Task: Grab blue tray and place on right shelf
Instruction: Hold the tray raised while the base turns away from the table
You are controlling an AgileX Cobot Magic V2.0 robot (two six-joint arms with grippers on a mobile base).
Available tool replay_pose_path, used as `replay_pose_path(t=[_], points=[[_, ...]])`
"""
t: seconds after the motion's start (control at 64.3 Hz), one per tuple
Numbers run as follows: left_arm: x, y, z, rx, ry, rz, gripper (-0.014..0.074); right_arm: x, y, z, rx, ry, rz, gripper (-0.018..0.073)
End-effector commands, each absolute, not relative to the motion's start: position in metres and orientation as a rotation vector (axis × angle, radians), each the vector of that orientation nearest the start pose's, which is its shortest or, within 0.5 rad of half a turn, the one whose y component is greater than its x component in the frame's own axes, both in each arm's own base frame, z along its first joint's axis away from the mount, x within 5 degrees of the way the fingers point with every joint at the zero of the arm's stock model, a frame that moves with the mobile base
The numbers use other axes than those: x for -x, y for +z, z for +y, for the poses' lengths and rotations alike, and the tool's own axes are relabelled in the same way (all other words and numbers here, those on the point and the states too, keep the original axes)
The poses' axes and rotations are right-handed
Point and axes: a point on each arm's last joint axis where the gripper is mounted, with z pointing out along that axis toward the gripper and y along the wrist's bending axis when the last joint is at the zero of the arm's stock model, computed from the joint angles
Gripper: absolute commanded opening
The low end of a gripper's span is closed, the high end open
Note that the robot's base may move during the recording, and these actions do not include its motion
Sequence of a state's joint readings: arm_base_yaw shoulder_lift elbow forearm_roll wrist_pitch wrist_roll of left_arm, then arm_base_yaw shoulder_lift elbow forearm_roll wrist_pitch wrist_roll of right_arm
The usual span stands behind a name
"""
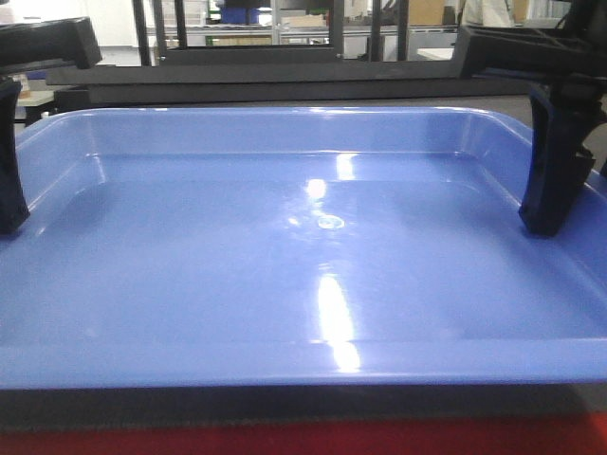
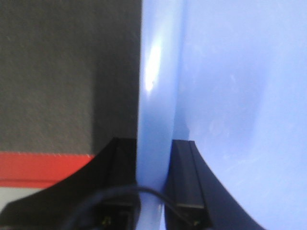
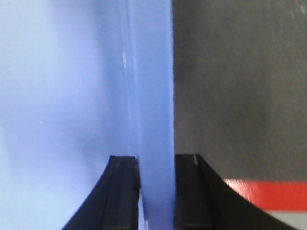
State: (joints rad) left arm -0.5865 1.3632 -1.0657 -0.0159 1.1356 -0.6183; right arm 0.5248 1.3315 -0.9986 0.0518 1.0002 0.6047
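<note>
The glossy periwinkle blue tray (image 1: 285, 284) fills the front view, seen from its near long rim. My left gripper (image 1: 9, 223) is shut on the tray's left rim, with one black finger inside the wall. In the left wrist view the left gripper (image 2: 153, 143) pinches the rim (image 2: 156, 72) between both fingers. My right gripper (image 1: 545, 223) is shut on the right rim. The right wrist view shows that gripper (image 3: 157, 157) clamped across the rim (image 3: 151, 72). The right shelf is out of view. Whether the tray rests on the surface below I cannot tell.
A dark grey textured surface (image 2: 57, 72) lies beside and under the tray, also seen in the right wrist view (image 3: 240, 86). A red strip (image 1: 285, 441) borders its near edge. Dark metal racks and frames (image 1: 285, 38) stand behind the tray.
</note>
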Motion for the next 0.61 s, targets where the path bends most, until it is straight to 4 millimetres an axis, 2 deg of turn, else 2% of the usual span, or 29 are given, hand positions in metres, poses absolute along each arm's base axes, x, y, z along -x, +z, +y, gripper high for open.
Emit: replay_pose_path(t=[0.0, 0.249, 0.591], points=[[-0.2058, 0.3008, -0.1391, 0.084, -0.245, 2.896, -0.0048, -0.2108, 0.2995, 0.1288, -0.141, 0.385, 2.789, 0.0163], [-0.2052, 0.3008, -0.1397, 0.088, -0.255, 2.902, -0.0048, -0.2108, 0.2995, 0.1288, -0.141, 0.385, 2.789, 0.0163], [-0.2008, 0.3012, -0.1463, 0.133, -0.371, 2.943, -0.0048, -0.2107, 0.2995, 0.1288, -0.141, 0.384, 2.790, 0.0163]])
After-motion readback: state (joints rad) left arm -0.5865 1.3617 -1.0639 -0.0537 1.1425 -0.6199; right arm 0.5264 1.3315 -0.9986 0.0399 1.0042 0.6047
